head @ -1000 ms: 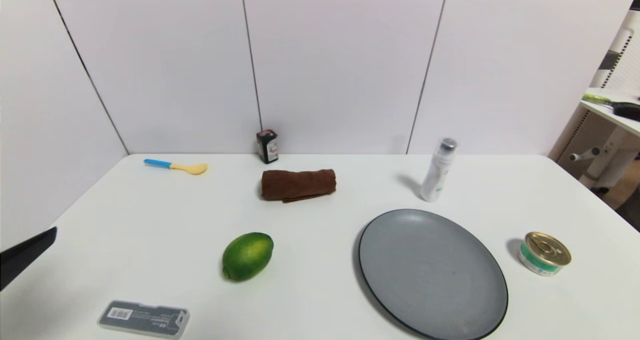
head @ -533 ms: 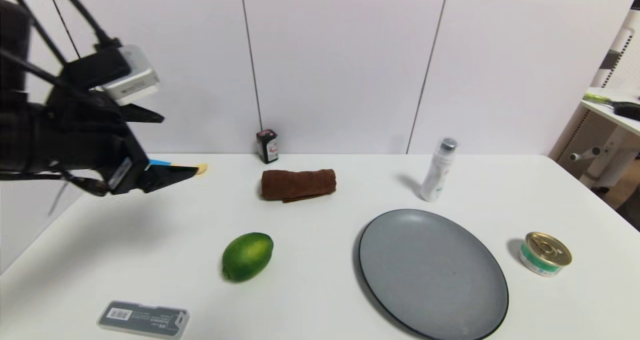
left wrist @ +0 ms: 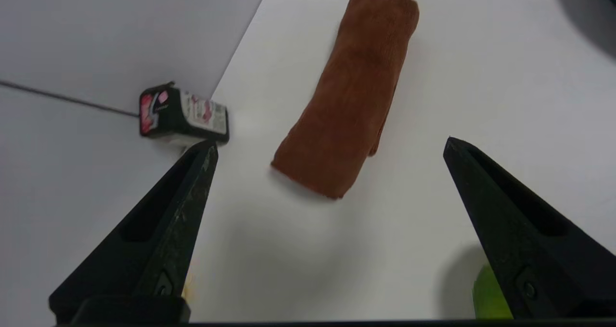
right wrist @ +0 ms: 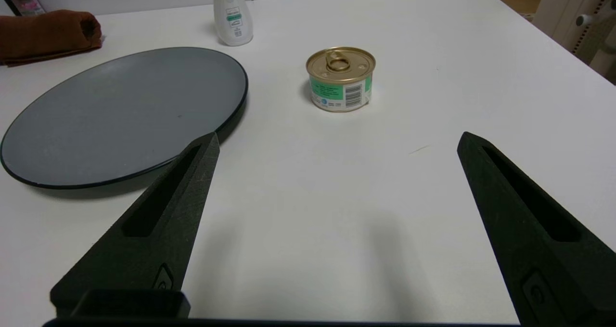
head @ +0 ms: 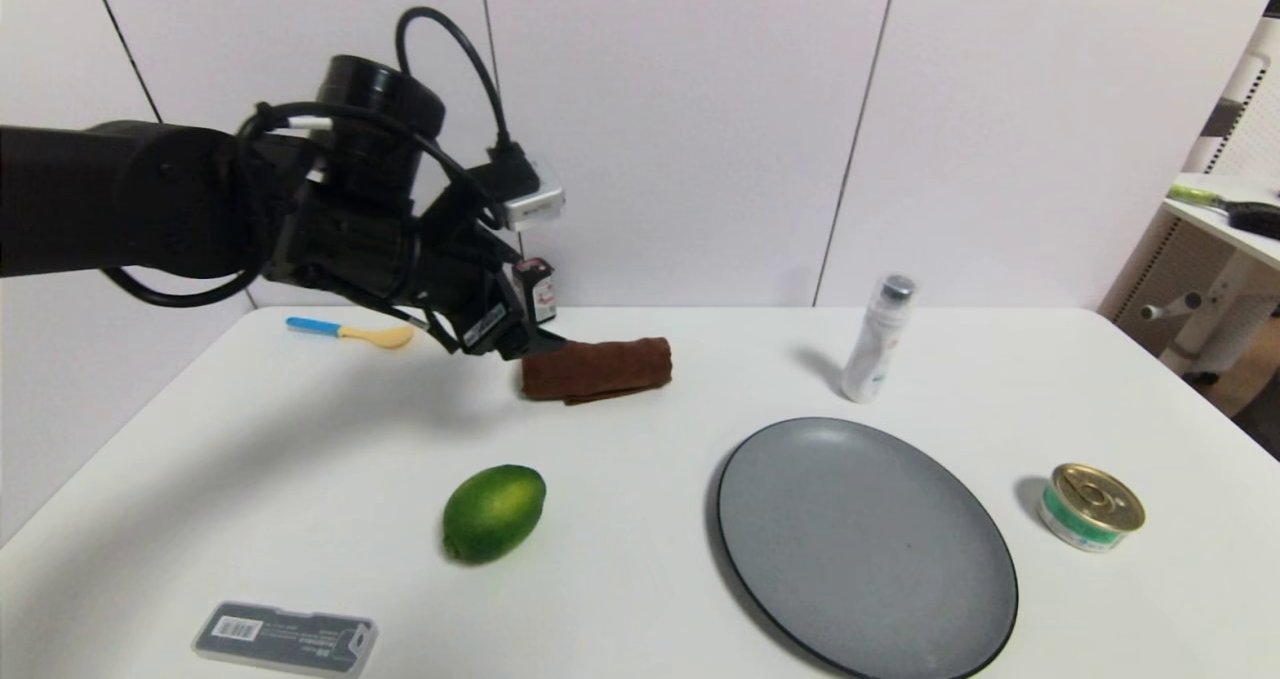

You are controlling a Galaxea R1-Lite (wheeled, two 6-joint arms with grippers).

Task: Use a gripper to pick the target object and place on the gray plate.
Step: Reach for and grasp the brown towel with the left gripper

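Note:
The rolled dark-brown towel (head: 597,367) lies at the back middle of the table; it also shows in the left wrist view (left wrist: 351,91) and the right wrist view (right wrist: 45,35). My left gripper (head: 535,344) hovers just left of the towel's left end, above the table, open and empty (left wrist: 329,144). The gray plate (head: 865,544) lies at the front right, also seen in the right wrist view (right wrist: 120,115). My right gripper (right wrist: 337,141) is open and empty above bare table near the plate; it is out of the head view.
A green lime (head: 494,511) lies front of the towel. A small dark jar (head: 535,291) stands by the wall behind the towel. A blue-yellow spoon (head: 350,332), a white bottle (head: 877,339), a tin can (head: 1090,507) and a grey case (head: 286,637) lie around.
My left arm has swung in from the left edge, down and across the table, to the towel's left end. Nothing on the table has moved.

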